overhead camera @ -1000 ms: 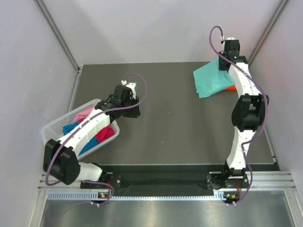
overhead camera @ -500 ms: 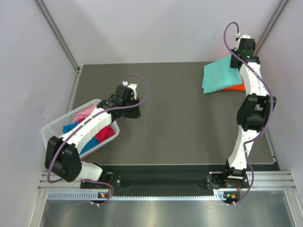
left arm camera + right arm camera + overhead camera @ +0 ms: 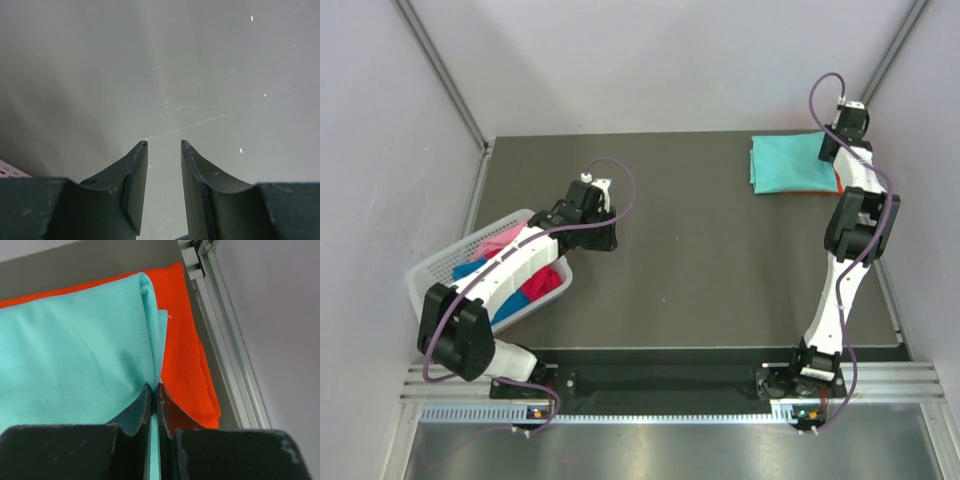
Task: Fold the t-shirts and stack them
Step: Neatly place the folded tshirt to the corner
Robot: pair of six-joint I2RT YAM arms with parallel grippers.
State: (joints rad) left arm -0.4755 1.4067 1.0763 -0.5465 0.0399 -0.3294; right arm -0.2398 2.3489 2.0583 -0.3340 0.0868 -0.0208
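Observation:
A folded teal t-shirt [image 3: 785,164] lies on a folded orange t-shirt [image 3: 818,189] at the table's far right corner. In the right wrist view the teal shirt [image 3: 75,355] covers most of the orange one [image 3: 187,355]. My right gripper [image 3: 154,387] is shut on the teal shirt's right edge; it shows in the top view [image 3: 832,152] beside the stack. My left gripper [image 3: 164,145] is open and empty over bare table, left of centre in the top view [image 3: 600,238]. Magenta, blue and pink shirts [image 3: 535,285] lie crumpled in the basket.
A white lattice basket [image 3: 440,268] sits at the table's left edge under my left arm. A metal rail [image 3: 225,345] and the wall run just right of the stack. The dark table [image 3: 700,260] stretches between the arms.
My right gripper has carried the teal shirt right and down, and it now lies flat over the orange shirt. The left arm has not moved.

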